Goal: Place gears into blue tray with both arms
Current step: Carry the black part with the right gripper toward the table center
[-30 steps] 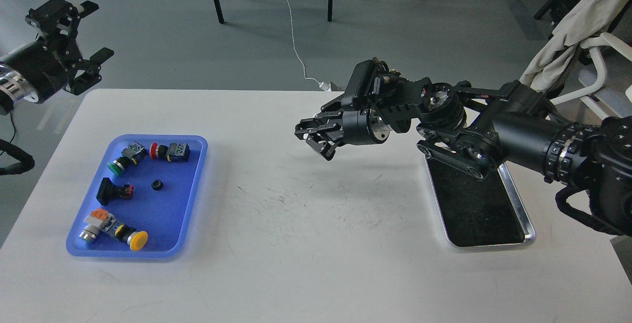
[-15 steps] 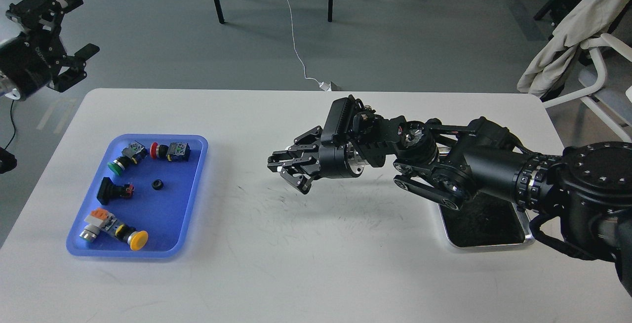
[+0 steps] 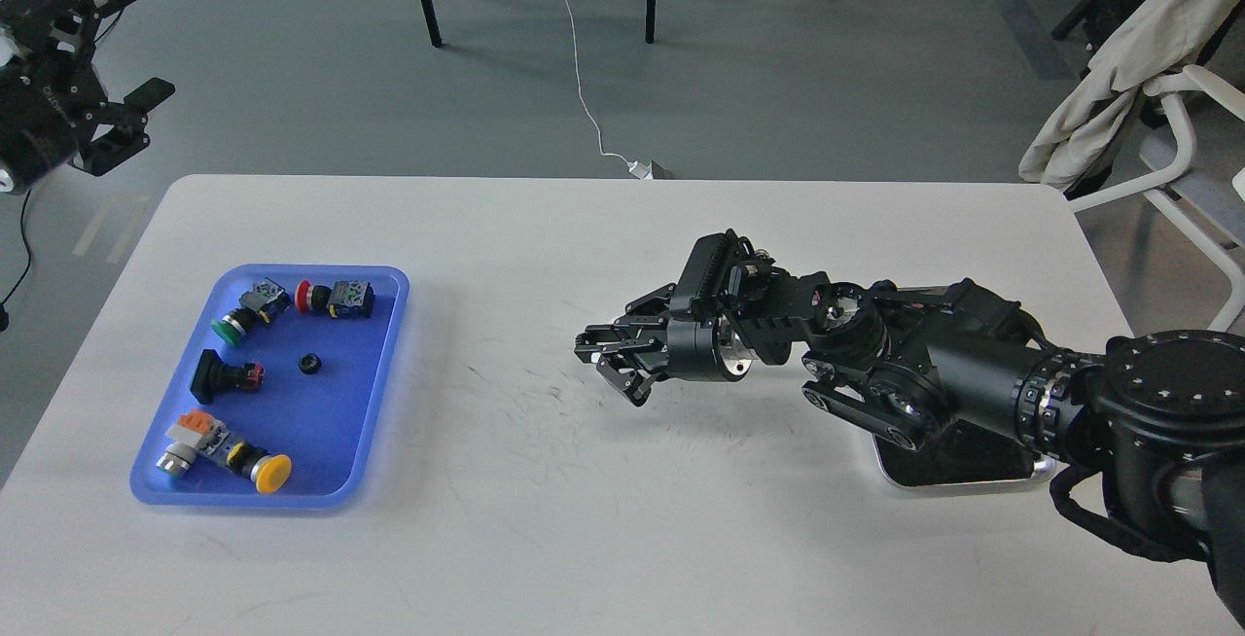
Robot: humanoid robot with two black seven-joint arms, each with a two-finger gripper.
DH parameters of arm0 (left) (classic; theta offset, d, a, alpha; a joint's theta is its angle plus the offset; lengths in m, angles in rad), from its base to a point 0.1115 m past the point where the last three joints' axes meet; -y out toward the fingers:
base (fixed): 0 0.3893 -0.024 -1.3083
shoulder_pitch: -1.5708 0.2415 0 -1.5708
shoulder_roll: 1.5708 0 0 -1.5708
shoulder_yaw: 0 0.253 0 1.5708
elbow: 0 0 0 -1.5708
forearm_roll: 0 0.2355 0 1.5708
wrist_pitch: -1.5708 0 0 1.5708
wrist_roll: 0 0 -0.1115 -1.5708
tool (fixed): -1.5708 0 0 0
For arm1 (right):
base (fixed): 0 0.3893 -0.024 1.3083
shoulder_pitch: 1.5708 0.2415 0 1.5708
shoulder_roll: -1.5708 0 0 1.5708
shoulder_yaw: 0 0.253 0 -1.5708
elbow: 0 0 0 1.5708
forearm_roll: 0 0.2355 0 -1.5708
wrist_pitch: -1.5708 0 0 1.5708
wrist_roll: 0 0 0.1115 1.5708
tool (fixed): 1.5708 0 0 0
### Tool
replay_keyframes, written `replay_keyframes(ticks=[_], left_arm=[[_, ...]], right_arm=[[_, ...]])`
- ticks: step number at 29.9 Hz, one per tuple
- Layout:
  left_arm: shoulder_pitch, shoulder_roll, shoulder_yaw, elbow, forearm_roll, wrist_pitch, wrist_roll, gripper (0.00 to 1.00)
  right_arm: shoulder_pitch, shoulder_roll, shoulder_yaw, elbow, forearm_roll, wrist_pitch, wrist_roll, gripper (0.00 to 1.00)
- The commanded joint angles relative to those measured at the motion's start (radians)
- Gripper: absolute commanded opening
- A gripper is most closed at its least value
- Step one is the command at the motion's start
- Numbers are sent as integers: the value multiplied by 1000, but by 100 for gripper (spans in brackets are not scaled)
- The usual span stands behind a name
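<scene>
The blue tray lies at the table's left. One small black gear rests near its middle, among several push-button switches. No other gear shows. My right gripper hovers low over the table's centre, pointing left toward the tray and well short of it. Its dark fingers are drawn close, and whether anything sits between them is hidden. My left gripper is off the table at the far upper left, above the floor, with its fingers spread wide and nothing between them.
A shiny steel tray with a dark inside lies at the right, mostly covered by my right arm. The tray also holds green, red and yellow button switches and a black square-headed one. A chair with cloth stands beyond the table's right corner.
The right arm dropped lower over the table; its gripper swung left, then drew back right. The left gripper withdrew further up and left, away from the table.
</scene>
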Motion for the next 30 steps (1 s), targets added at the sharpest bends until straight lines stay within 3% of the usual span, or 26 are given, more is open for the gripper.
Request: replay_keyframes(ticks=[1,30], left_arm=[[1,14,2,-9,0,2,-2,99],[0,92,-23,-60,-1,-5,-10,99]], right_arm=[[-14,0,0,-7,-2,-1,0,1],[34,0,-86,44,-106,-33,0,1]])
